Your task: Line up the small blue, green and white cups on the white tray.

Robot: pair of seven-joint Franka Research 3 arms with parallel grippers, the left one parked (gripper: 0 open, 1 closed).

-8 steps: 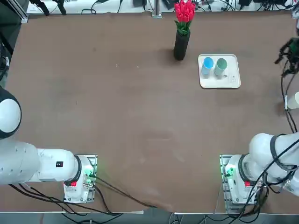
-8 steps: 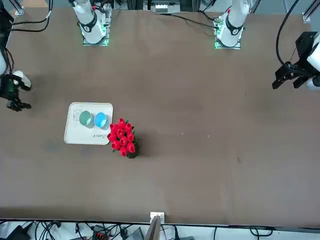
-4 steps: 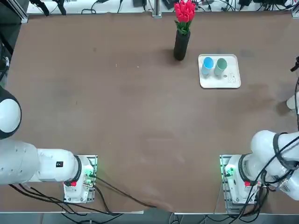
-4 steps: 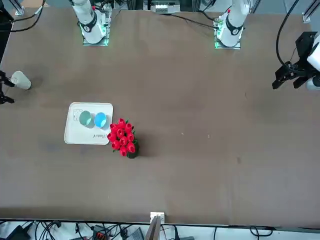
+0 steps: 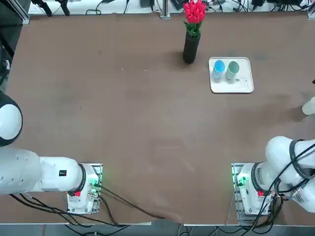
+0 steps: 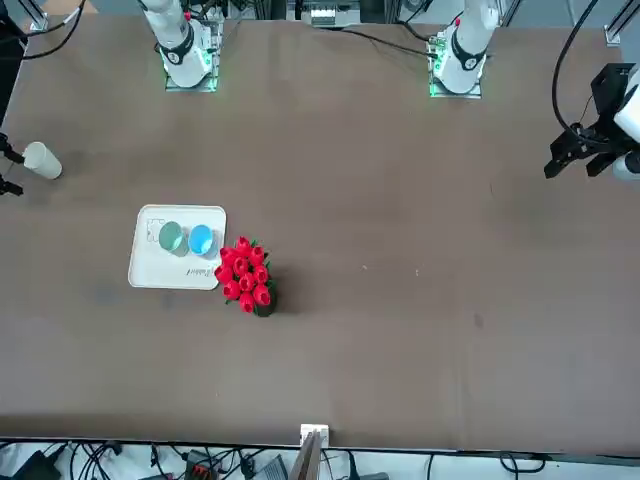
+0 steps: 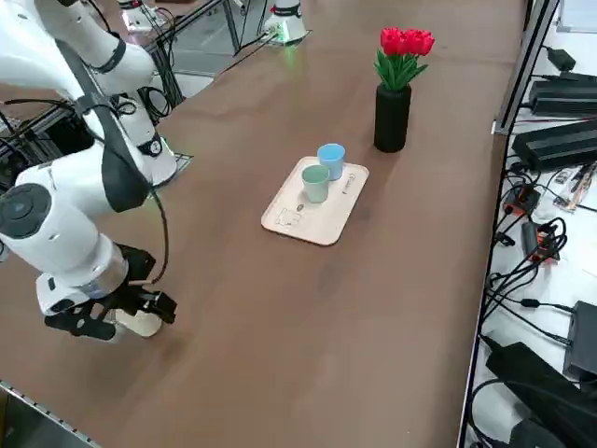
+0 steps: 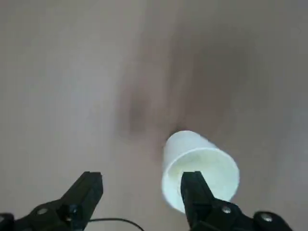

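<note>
The white tray (image 5: 244,85) (image 6: 158,270) (image 7: 297,220) lies at the far right of the table. On it stand the small blue cup (image 5: 219,67) (image 6: 201,239) (image 7: 330,158) and the green cup (image 5: 233,68) (image 6: 171,236) (image 7: 315,182), side by side. The white cup (image 5: 309,106) (image 6: 42,160) (image 7: 142,323) (image 8: 211,163) sits on the bare table near its right edge. My right gripper (image 7: 117,317) (image 8: 142,197) hovers low over it, open and holding nothing. One fingertip (image 8: 195,185) overlaps the cup, which is not between the two.
A tall black vase with red flowers (image 5: 191,46) (image 6: 250,275) (image 7: 393,117) stands just left of the tray. Cables and equipment (image 7: 550,140) line the floor beyond the table's far edge.
My right gripper has moved away from the tray toward the table's right edge and come down by the white cup. The cups have not moved.
</note>
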